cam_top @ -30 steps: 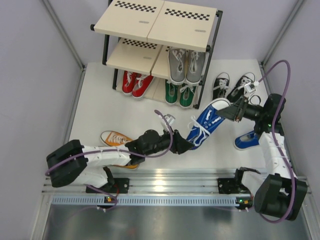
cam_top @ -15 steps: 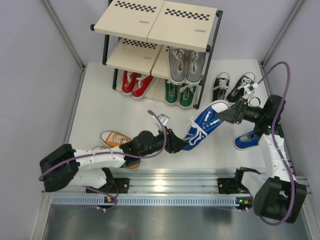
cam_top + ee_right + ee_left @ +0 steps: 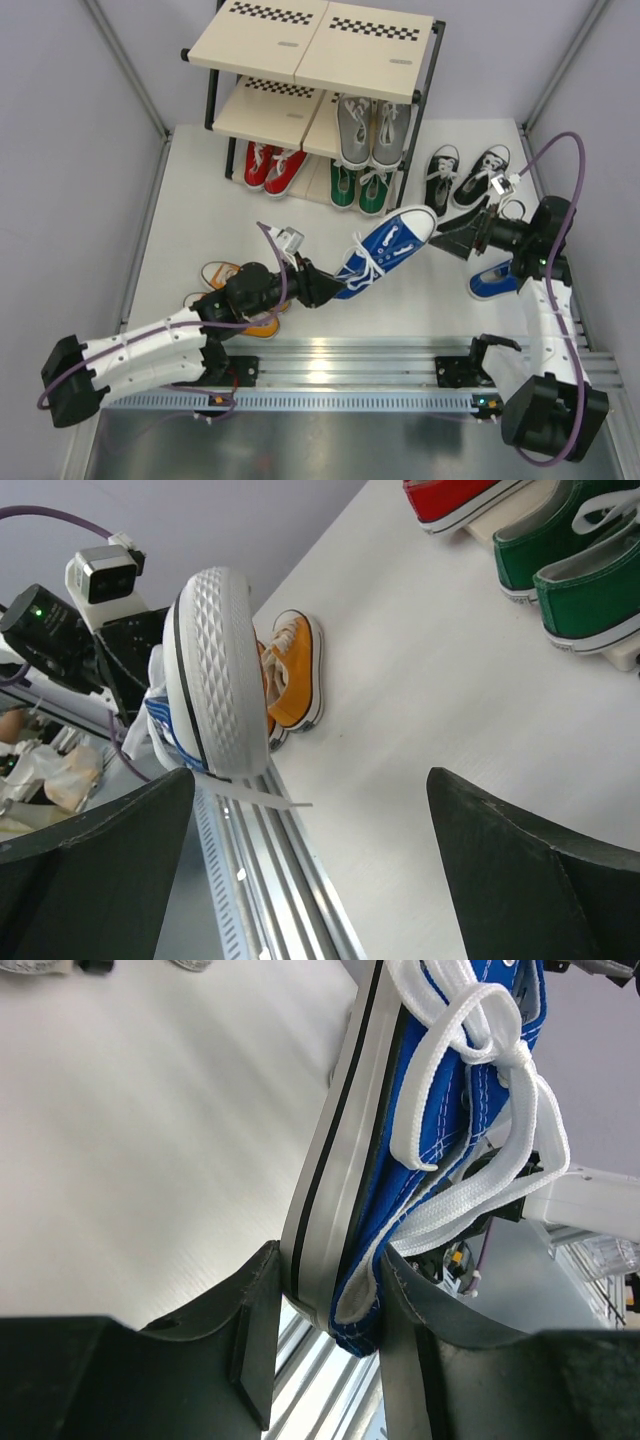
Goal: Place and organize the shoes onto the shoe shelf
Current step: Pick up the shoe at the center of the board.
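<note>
My left gripper (image 3: 325, 287) is shut on the heel of a blue shoe (image 3: 385, 248) and holds it off the table, toe pointing up-right. In the left wrist view the heel (image 3: 362, 1305) sits pinched between the jaws of the left gripper (image 3: 330, 1305). My right gripper (image 3: 458, 237) stands open just right of the toe, apart from it. From the right wrist, the right gripper (image 3: 310, 825) has its jaws wide, with the white toe cap (image 3: 215, 670) ahead. The shoe shelf (image 3: 315, 45) carries grey shoes (image 3: 372, 130), red shoes (image 3: 268, 165) and green shoes (image 3: 358, 188).
A second blue shoe (image 3: 492, 280) lies by the right arm. Two black shoes (image 3: 460, 172) stand right of the shelf. Orange shoes (image 3: 228, 278) lie partly under my left arm. A metal rail (image 3: 340, 355) runs along the near table edge.
The right gripper has opened and let go of the blue shoe's toe. The left gripper has closed on its heel and drawn the shoe leftward.
</note>
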Robot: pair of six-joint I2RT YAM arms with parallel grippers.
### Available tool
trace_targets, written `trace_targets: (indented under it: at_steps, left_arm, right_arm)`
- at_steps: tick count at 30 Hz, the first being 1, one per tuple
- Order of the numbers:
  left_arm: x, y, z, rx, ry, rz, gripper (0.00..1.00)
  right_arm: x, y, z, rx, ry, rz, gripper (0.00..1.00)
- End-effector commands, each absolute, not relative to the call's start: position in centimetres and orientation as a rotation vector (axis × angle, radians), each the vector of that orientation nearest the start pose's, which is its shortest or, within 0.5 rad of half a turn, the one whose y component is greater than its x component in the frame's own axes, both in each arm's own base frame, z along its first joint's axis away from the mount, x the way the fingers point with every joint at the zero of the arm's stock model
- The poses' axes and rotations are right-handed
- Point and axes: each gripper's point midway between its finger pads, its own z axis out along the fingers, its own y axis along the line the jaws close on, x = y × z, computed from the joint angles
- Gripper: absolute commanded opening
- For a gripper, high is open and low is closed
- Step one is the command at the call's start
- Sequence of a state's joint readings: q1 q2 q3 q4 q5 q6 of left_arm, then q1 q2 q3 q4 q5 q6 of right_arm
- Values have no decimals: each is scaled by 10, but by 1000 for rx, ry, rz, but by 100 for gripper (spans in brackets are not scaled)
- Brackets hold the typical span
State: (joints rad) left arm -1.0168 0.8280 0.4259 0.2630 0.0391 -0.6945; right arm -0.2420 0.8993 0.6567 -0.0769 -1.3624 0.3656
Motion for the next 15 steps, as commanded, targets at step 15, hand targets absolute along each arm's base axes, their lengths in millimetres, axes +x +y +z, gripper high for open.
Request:
trace_targets:
  at_steps: [15]
  left_arm:
    - [168,-202,313,202,1668,-917,0]
  right_arm:
    - [225,98,260,-518,1655,1116,99]
